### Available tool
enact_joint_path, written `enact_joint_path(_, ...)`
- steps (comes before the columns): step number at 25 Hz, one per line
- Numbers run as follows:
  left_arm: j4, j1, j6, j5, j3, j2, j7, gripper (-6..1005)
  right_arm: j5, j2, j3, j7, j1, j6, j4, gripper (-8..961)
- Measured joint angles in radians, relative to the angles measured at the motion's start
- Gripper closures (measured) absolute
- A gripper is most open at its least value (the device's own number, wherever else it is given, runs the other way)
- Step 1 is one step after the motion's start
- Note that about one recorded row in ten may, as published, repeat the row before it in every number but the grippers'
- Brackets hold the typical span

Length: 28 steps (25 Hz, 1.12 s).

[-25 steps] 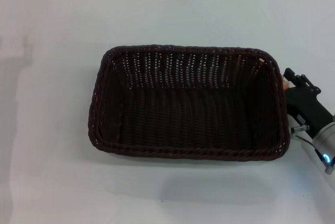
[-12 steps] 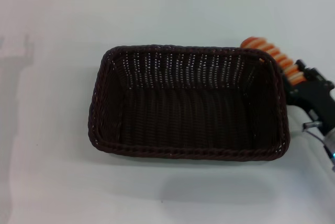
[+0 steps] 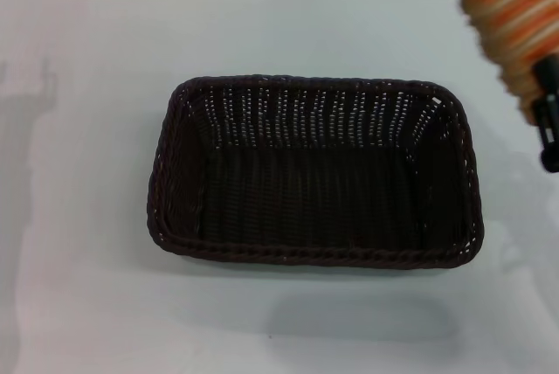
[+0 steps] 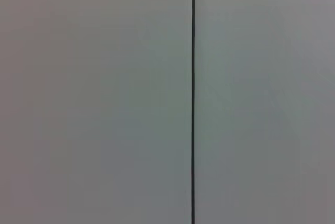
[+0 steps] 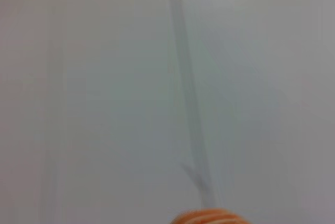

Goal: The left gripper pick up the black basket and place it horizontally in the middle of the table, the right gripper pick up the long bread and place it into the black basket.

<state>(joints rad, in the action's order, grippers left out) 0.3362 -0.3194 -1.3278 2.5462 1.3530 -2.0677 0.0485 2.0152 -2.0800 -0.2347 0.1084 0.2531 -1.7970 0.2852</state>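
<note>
White table point(image 3: 87, 217) holds the black basket point(image 3: 314, 173) centred; the right gripper point(image 3: 546, 129) grasps the long bread point(image 3: 515, 24) aloft, which next needs carrying over the basket

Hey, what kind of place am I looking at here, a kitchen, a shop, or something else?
Most likely a robot test bench, not a kitchen: a bare white table against plain panelled wall, only a black basket on it, and the right pincer lifting a long bread at the right.
</note>
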Motion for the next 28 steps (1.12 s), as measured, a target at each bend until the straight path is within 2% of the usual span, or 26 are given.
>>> enact_joint_path(2,-0.002,0.000,0.002,0.000,-0.002,0.000,0.001,389,0.082,0.000,0.009,0.000,0.018,-0.021,0.001,484)
enact_joint_path(5,-0.002,0.000,0.002,0.000,-0.003,0.000,0.007,389,0.185,-0.002,0.011,0.000,0.055,0.033,0.016,504)
enact_joint_path(13,-0.001,0.007,0.001,0.000,-0.009,0.000,0.009,388,0.204,0.004,0.001,0.030,0.095,0.194,0.074,499)
enact_joint_path(19,-0.001,0.014,-0.003,0.000,-0.009,0.000,0.010,388,0.200,0.005,-0.002,0.064,0.105,0.211,0.072,218)
enact_joint_path(21,-0.002,0.017,-0.003,0.000,-0.009,0.000,0.010,387,0.172,0.005,-0.023,0.066,0.093,0.201,0.069,150)
enact_joint_path(22,-0.002,0.018,-0.002,0.000,-0.009,0.000,0.010,387,0.097,0.003,-0.082,0.055,0.058,0.175,0.069,116)
enact_joint_path(23,-0.002,0.021,-0.001,0.000,-0.009,0.000,0.008,387,0.097,0.003,-0.082,0.055,0.058,0.175,0.069,116)
enact_joint_path(26,-0.003,0.031,0.000,0.000,-0.009,0.000,0.005,387,-0.038,0.004,-0.206,0.054,-0.018,0.121,0.041,117)
enact_joint_path(27,-0.003,0.036,-0.001,0.000,-0.009,0.000,0.006,387,-0.127,0.003,-0.287,0.060,-0.058,0.098,0.005,117)
enact_joint_path(28,-0.004,0.041,-0.001,-0.002,-0.009,0.000,0.006,387,-0.127,0.003,-0.287,0.060,-0.058,0.098,0.005,117)
